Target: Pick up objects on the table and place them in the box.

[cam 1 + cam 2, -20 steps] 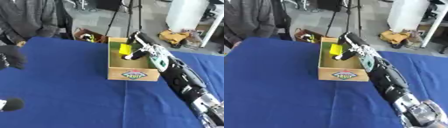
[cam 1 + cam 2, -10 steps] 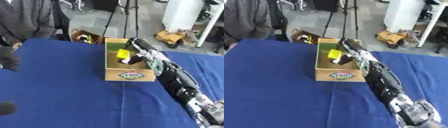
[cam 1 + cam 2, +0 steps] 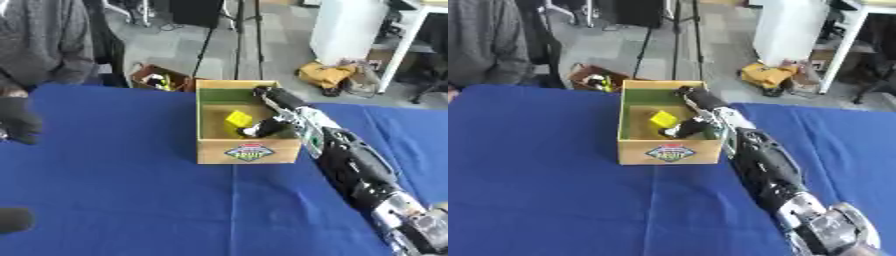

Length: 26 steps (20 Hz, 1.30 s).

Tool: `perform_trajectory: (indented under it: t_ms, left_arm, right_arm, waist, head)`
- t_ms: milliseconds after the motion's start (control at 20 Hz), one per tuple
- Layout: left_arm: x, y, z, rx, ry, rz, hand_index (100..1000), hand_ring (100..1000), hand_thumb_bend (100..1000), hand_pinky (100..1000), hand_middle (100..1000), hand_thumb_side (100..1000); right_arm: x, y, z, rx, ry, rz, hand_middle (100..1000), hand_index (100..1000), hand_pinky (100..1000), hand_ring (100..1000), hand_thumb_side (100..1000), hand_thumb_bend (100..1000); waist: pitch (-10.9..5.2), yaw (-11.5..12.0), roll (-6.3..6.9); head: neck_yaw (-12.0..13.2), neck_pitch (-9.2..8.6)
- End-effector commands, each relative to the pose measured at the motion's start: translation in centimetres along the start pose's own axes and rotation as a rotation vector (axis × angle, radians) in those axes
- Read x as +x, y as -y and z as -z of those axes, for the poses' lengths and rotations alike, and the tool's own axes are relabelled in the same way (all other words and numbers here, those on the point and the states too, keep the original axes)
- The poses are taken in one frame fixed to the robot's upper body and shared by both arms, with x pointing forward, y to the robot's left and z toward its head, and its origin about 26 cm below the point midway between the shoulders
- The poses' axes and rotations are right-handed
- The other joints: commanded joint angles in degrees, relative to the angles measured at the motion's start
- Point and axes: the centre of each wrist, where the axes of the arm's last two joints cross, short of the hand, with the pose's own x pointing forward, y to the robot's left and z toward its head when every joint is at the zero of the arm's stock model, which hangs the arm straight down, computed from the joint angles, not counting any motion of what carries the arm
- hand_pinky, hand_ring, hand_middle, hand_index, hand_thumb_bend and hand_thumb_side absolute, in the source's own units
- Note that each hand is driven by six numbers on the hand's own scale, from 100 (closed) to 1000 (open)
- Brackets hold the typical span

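Reaching in from the lower right corner, the robot's right arm point(image 3: 359, 170) runs black and silver across the blue table point(image 3: 114, 200) and bends over the right wall of the box point(image 3: 248, 150). Nearest the camera on the other side, a dark rounded shape point(image 3: 13, 220) sits at the lower left edge of the left eye view; what it is cannot be made out. Further up that same edge, the left hand point(image 3: 17, 120) shows as a dark form above the cloth, and whether its fingers are straight or curled cannot be told. The box stands near the middle of the table, a tan open-topped carton with a coloured label on its front face and a green lining inside. The right hand point(image 3: 686, 129) is down inside the box, low against the floor near the front right, its fingers dark against the lining; they are spread wide apart. A yellow object point(image 3: 662, 119) lies inside the box just to the left of that hand, close to it, though contact between them cannot be judged. Beyond the table's far edge, a small brown crate point(image 3: 157, 80) sits on the grey floor.
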Motion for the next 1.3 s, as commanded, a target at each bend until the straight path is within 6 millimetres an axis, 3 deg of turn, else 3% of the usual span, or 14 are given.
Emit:
perform_trajectory:
  t_ms: [50,250,500,750,900,950,1000,1300]
  left_arm:
    - [-0.4,-0.9,-0.9,0.054,-0.035,0.023,842,704,1000,669,651,379]
    - [-1.6,-1.5,-2.4,0.126,-0.098,0.032,843,702,1000,667,651,411]
    - [-2.4,-3.1,-4.3,0.229,-0.144,0.077,845,706,1000,666,664,489]
    - [-2.8,-5.3,-6.3,0.365,-0.166,0.105,848,707,1000,659,669,667]
    - [-3.4,-5.6,-6.9,0.427,-0.178,0.087,849,710,1000,656,677,755]
    - [-3.6,-5.6,-7.1,0.445,-0.183,0.080,849,711,1000,656,678,769]
    - [-3.9,-5.5,-7.2,0.460,-0.188,0.073,848,711,1000,656,678,776]
    - [-5.0,-5.0,-7.7,0.498,-0.219,0.027,848,699,1000,651,673,792]
  right_arm:
    - [0.4,3.7,0.4,-0.163,0.072,0.019,807,864,645,784,489,567]
    - [1.1,4.3,-0.2,-0.304,0.167,0.081,775,822,598,753,467,565]
    - [2.4,1.4,-2.0,-0.394,0.283,0.175,774,814,598,755,600,569]
    - [2.9,-1.0,-4.7,-0.504,0.293,0.293,788,820,593,770,648,567]
    - [3.3,-2.5,-6.4,-0.556,0.234,0.362,794,821,593,774,652,566]
    - [3.4,-2.9,-7.0,-0.575,0.210,0.386,795,820,592,772,676,505]
    - [3.5,-3.3,-7.5,-0.590,0.189,0.408,792,819,592,772,650,562]
    - [4.6,-5.2,-11.1,-0.617,0.085,0.520,770,801,577,748,652,547]
  waist:
    - [-1.70,-1.8,0.54]
    - [-2.40,-6.6,0.54]
    - [-2.13,-12.4,0.57]
    - [-1.13,-18.1,0.50]
    - [-0.79,-19.4,0.55]
    - [-0.74,-19.5,0.57]
    - [-0.74,-19.5,0.59]
    - [-1.17,-18.6,0.93]
  head:
    - [2.7,0.77]
    - [7.4,1.64]
    - [13.7,1.43]
    - [18.3,0.55]
    - [19.0,0.52]
    - [19.0,0.54]
    - [19.0,0.60]
    - [18.1,1.48]
